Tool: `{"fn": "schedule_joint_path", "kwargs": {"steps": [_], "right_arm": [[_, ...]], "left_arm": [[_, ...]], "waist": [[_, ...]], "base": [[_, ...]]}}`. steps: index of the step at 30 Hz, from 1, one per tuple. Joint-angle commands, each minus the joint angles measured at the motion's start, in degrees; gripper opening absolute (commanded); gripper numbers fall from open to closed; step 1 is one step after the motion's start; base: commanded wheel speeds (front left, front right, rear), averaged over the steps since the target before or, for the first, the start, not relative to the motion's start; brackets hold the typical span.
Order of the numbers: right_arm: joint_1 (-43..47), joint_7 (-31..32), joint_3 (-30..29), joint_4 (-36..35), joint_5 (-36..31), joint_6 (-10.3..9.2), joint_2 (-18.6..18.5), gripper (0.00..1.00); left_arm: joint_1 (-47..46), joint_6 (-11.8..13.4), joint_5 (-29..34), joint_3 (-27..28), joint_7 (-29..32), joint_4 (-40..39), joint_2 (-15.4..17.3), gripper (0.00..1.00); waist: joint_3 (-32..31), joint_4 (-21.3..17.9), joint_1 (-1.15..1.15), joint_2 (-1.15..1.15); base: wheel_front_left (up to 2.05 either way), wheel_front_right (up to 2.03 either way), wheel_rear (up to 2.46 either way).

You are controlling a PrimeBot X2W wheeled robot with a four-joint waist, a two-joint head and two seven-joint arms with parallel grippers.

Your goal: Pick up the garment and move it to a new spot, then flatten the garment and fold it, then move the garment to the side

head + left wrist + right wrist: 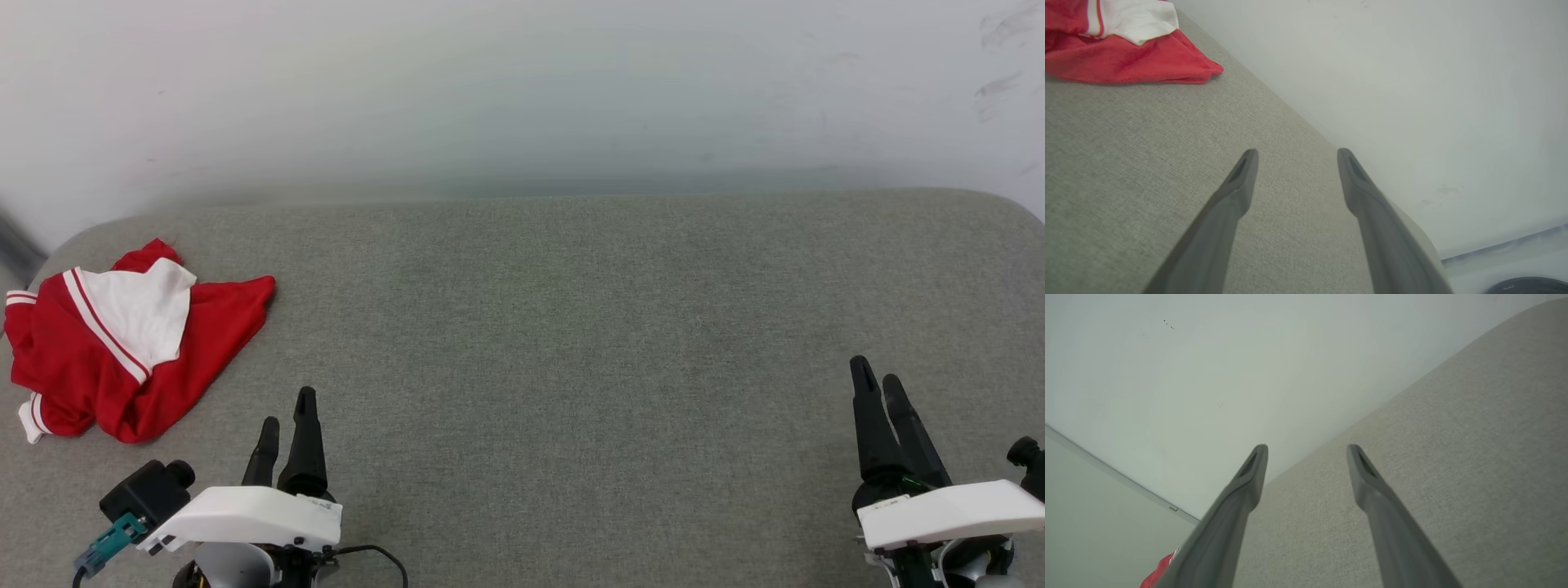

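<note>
You see a wide grey surface (571, 343) with rounded far corners, covered in coarse woven cloth, and behind it a plain pale wall (522, 98). The garment (122, 351), soft and red with a white panel and striped trim, lies crumpled at the left edge of the surface. The left gripper (287, 407) and the right gripper (876, 371) hover at the near side, each with its fingers spread and holding nothing.

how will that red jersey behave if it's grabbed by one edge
Probably floppy: the garment lies crumpled in soft folds, so it should drape. Likely light, as thin cloth. Pushed over the textured grey surface, it may bunch rather than slide.
</note>
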Motion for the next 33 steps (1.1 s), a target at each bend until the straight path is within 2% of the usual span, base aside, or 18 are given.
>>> {"fn": "schedule_joint_path", "kwargs": {"steps": [1, 16, 33], "right_arm": [[-0.3, -0.7, 0.3, -1.3, -2.6, 0.02, 0.0, 1.00], [0.9, -3.4, 0.7, -2.3, -14.3, 0.02, 0.0, 1.00], [1.8, -5.8, 1.6, -4.2, -24.6, 0.01, 0.0, 1.00]], "left_arm": [[-0.3, 0.5, 2.5, -0.3, -0.7, -1.2, 0.2, 1.00], [0.7, 3.8, 13.9, -3.1, -3.4, -2.5, 1.2, 1.00], [1.5, 5.0, 23.2, -5.1, -5.8, -4.6, 1.4, 1.00]], "waist": [[0.0, 0.0, -0.01, 0.00], [0.1, 0.0, -0.01, 0.00], [0.3, 0.2, -0.01, 0.00]], "base": [[0.00, 0.00, 0.00], [0.00, 0.00, 0.00], [0.00, 0.00, 0.00]]}}
